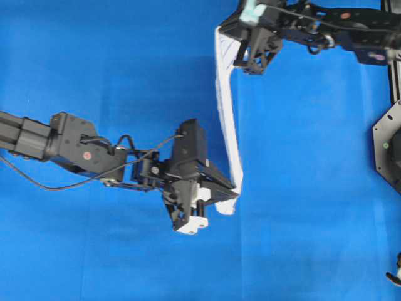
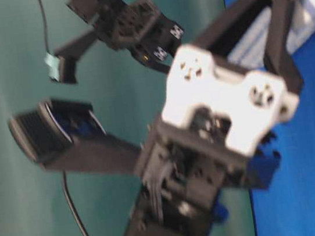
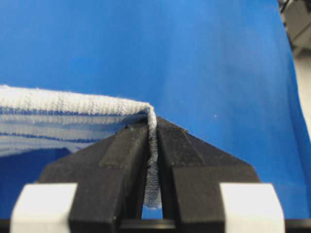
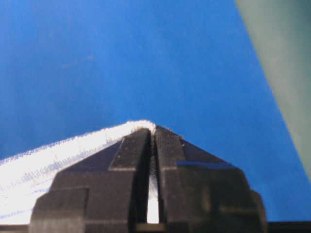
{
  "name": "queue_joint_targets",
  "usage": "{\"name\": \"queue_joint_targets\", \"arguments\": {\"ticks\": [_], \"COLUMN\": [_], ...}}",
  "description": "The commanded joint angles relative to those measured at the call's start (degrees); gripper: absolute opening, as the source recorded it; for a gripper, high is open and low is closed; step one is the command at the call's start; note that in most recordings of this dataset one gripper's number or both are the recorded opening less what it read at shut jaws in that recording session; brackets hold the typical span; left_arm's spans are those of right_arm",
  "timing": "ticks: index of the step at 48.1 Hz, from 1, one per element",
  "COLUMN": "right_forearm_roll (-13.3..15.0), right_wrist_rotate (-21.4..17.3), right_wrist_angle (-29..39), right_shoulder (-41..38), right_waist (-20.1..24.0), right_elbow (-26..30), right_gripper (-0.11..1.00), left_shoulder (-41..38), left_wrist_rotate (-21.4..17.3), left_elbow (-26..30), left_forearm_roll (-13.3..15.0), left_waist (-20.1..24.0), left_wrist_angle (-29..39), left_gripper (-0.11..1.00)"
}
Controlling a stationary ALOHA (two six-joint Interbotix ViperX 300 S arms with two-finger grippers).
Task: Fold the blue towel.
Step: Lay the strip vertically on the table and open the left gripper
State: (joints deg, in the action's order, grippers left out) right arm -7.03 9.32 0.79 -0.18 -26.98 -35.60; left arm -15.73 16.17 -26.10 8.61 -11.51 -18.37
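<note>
Left gripper (image 1: 233, 199) is clamped tight on one corner of the blue towel (image 1: 227, 113), cloth pinched between its fingers (image 3: 127, 160). Right gripper (image 1: 233, 49) is likewise closed on the opposite corner. The towel hangs stretched between them, a narrow band above the blue table covering (image 1: 113, 69).

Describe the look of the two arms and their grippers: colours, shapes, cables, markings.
Both arms are black, blocky, bolted segments. The left arm has a red dot on one joint and thin black cables looping alongside. The left gripper has black wedge fingers on white mounts. The right gripper is black, with a pale teal patch near the wrist.
</note>
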Motion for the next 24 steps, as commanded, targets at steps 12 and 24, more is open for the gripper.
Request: {"name": "queue_joint_targets", "arguments": {"ticks": [12,24], "right_forearm_roll": [1.0,1.2], "right_wrist_rotate": [0.2,0.2], "right_wrist_angle": [0.5,0.9], "right_shoulder": [-5.5,-7.2], "right_waist": [0.7,1.1], "right_elbow": [8.3,10.5], "right_gripper": [0.02,0.02], "left_shoulder": [5.1,5.1], "left_wrist_rotate": [-0.1,-0.1], "left_elbow": [-6.8,-7.6], "left_forearm_roll": [4.5,4.8], "left_waist": [-4.7,-5.4], "left_wrist_angle": [-6.8,-6.9], "left_gripper": [0.03,0.02]}}
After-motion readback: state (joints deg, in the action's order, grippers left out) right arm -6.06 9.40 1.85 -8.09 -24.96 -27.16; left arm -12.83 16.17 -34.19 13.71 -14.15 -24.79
